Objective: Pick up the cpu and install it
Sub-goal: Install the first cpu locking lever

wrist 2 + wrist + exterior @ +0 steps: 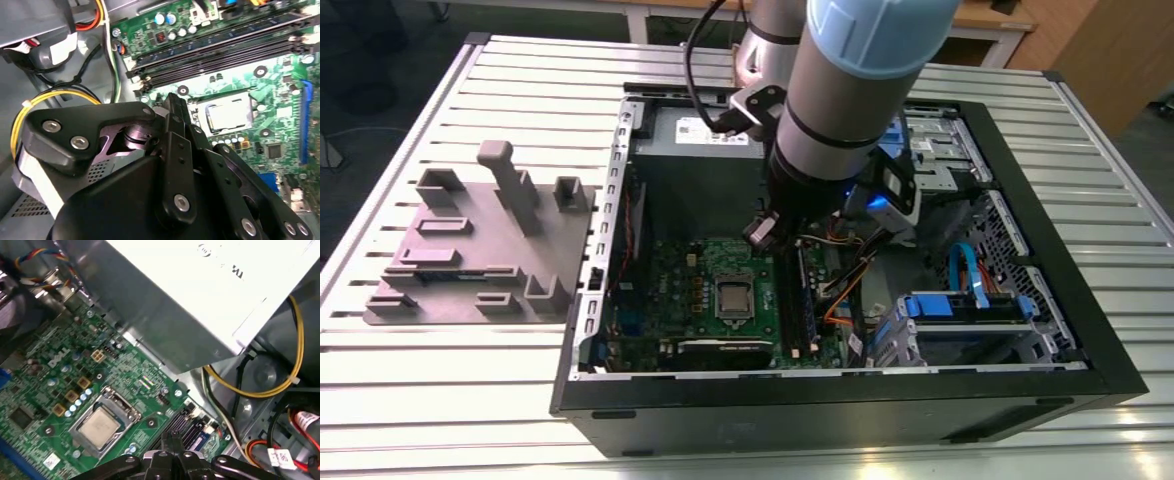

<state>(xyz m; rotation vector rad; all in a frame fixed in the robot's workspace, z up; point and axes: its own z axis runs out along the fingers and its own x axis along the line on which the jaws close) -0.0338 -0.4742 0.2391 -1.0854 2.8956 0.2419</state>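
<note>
Claw [172,107] fingers together, holding nothing, above motherboard [280,75]; cpu [229,116] seated in socket.

Colours inside the open case

The cpu [99,427] showed a shiny silver-grey top, set in a green motherboard [280,120] just beside the black gripper [172,107]. Black memory slots [215,52] ran near the gripper. A yellow cable [295,355] curved close behind it, beside the pale grey power-supply box [200,285]. The arm [854,80] above the gripper was grey with a light blue band. A blue connector [967,305] lay well apart.
</note>
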